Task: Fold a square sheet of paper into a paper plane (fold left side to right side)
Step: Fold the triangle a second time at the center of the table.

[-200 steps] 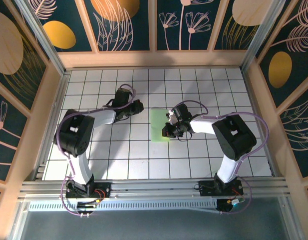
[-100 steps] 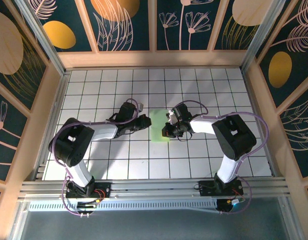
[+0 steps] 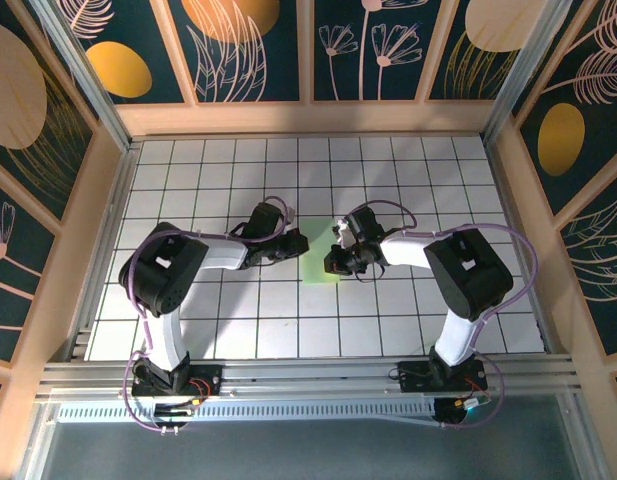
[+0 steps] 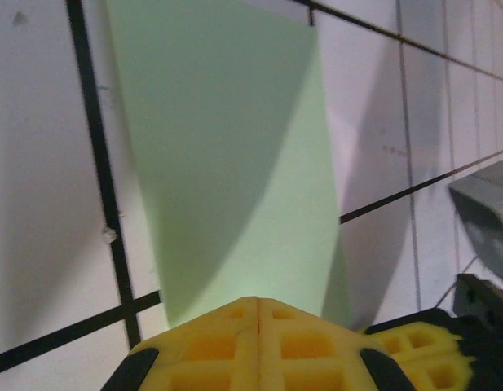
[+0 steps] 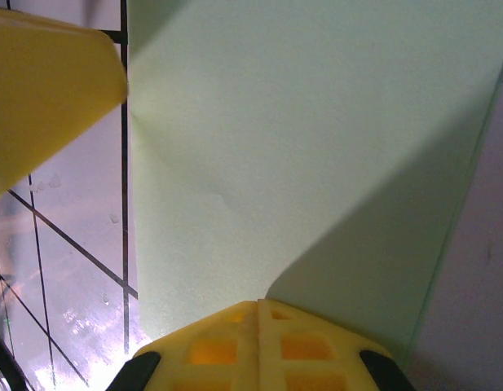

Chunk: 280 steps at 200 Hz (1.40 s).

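Note:
The square sheet of paper (image 3: 319, 232) lies flat on the tiled table as a narrow pale green rectangle, one tile wide and two long. My left gripper (image 3: 302, 243) is shut, its tip at the paper's left edge. In the left wrist view its yellow fingers (image 4: 227, 342) meet over the near edge of the paper (image 4: 227, 147). My right gripper (image 3: 333, 263) is shut too, resting low on the paper's right side. The right wrist view has the paper (image 5: 316, 138) spreading away from that gripper's joined fingertips (image 5: 258, 305). Nothing sits between either pair of jaws.
White grid tiles (image 3: 228, 320) cover the table inside wooden walls (image 3: 308, 118). The two grippers stand close: a right finger (image 4: 418, 350) shows at the left wrist view's lower right, and a left finger (image 5: 47, 90) at the right wrist view's upper left.
My left arm has swung down and right from about a tile away, bringing its shut gripper to the paper's left edge. The right arm and the paper have stayed put.

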### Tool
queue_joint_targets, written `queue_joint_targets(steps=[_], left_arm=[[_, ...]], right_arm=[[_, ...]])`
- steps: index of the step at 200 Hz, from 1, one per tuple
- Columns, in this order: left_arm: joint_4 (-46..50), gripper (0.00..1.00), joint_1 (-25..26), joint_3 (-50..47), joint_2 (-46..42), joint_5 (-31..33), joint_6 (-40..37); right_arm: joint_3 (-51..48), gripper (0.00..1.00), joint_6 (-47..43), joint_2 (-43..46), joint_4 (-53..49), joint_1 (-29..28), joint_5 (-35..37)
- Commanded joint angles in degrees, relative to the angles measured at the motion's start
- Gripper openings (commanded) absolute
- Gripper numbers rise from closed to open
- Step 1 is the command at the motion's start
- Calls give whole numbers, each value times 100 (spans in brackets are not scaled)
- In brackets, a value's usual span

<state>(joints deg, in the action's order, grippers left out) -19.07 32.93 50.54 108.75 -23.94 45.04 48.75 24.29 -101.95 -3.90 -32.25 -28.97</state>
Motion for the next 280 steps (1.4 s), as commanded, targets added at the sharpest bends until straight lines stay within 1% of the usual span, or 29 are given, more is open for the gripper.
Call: queue_joint_targets(steps=[1,32,59,70,74,106,142,166,191,217,232,280], left_arm=[[311,0,23,61,207,168,-205],[501,0,49,26,274,296,-322],[654,0,65,-8,265,412,-416],[659,0,65,-25,260,416,-421],[660,0,69,-20,257,417,-433],[664,0,68,-45,250,432,-451],[612,0,72,-61,243,413,-441],[607,0,68,-62,230,417,-442],[598,0,69,-52,228,417,-436],[603,0,66,-58,226,426,-433],[606,0,71,-60,219,426,-439],[590,0,78,-80,209,434,-429]], right_arm=[[-126,0,30,-335,-457,60,716],[-5,0,111,-275,-393,57,480],[86,0,282,15,-170,53,143],[98,6,341,179,-77,57,8],[107,8,348,236,-58,227,-43],[54,19,298,645,-75,630,-457],[-239,36,-37,954,-385,1267,-616],[-391,46,-142,972,-497,1374,-711],[-476,47,-87,824,-420,1285,-889],[-472,47,56,654,-241,1061,-959],[-463,45,147,573,-144,980,-987],[-454,43,338,346,28,778,-1058]])
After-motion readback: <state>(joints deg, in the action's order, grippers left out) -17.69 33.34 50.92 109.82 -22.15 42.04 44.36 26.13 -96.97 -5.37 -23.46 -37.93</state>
